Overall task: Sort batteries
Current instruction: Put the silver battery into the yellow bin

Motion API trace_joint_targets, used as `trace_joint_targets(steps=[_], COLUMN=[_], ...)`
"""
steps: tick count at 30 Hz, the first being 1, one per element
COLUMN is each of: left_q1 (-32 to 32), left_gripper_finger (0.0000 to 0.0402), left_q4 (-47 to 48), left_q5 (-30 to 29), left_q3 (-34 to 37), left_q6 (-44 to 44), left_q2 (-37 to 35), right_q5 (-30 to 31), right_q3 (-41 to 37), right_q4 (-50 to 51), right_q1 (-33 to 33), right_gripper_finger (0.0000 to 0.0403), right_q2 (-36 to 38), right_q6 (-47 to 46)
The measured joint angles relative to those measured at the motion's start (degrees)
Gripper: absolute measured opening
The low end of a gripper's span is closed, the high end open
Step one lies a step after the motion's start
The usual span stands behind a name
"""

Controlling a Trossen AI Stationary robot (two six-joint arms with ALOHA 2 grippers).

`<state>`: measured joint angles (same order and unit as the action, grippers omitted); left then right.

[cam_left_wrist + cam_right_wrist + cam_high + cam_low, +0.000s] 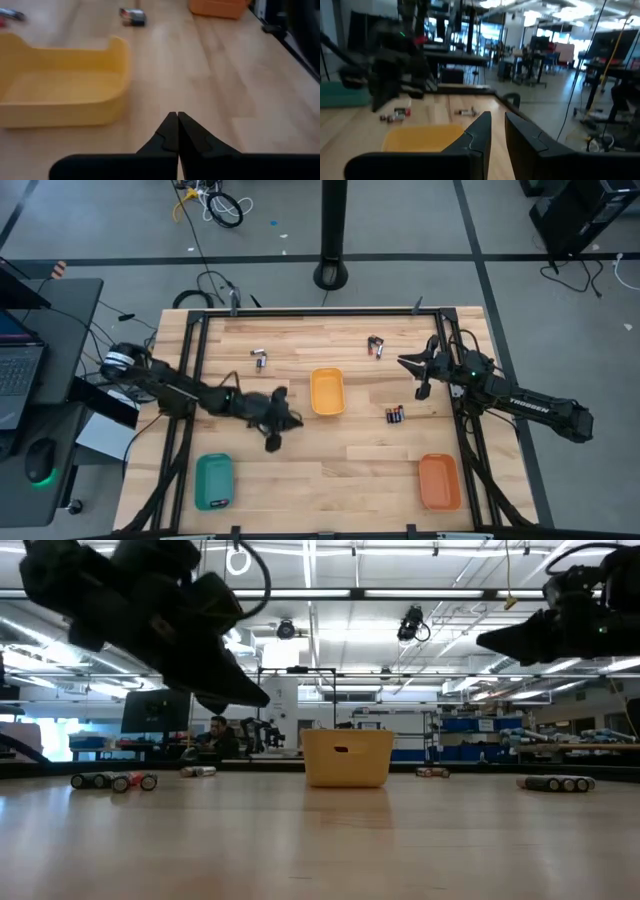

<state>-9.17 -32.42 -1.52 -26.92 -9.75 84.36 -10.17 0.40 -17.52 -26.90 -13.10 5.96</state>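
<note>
Nearby, batteries (395, 414) lie side by side — left claw (177, 125) closed empty, right claw (497, 125) slightly parted.

The batteries (394, 415) near the worktop's (350, 465) right edge are too small for their sizes to be told. The yellow tray (60, 85) is cut off in the left wrist view. The orange tray (218, 7) is likewise cropped.

You have open worktop (350, 465) between the teal tray (214, 481) and orange tray (439, 481). Centre passage blocked by yellow tray (327, 392); batteries (395, 415) lie just right of it.
</note>
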Motion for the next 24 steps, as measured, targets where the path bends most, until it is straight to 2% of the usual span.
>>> trace_joint_targets(steps=[5,8,14,19,24], left_q1=[9.8,16.3,27.5,32.9,35.1], left_gripper_finger=[0.0003,0.0003,0.0004,0.0004,0.0005], left_q4=[-10.2,-16.5,-24.2,-24.8,-24.8], left_q5=[6.1,11.4,21.6,25.0,27.0], left_q3=[3.8,5.7,8.2,8.5,8.5], left_q6=[6.3,8.4,9.6,9.8,9.8], left_q2=[0.0,0.0,0.0,-0.1,-0.1], right_q5=[0.1,2.7,8.1,15.5,17.0], right_q3=[0.0,0.0,1.1,6.7,15.6], right_q4=[-5.3,-8.0,-6.7,2.4,16.2], right_q1=[0.2,0.2,0.1,0.0,-1.3], right_gripper_finger=[0.0067,0.0064,0.0012,0.0015,0.0011], right_q2=[0.0,-0.1,-4.0,-11.5,-22.3], right_q6=[-1.0,-3.3,-3.4,-8.1,-11.7])
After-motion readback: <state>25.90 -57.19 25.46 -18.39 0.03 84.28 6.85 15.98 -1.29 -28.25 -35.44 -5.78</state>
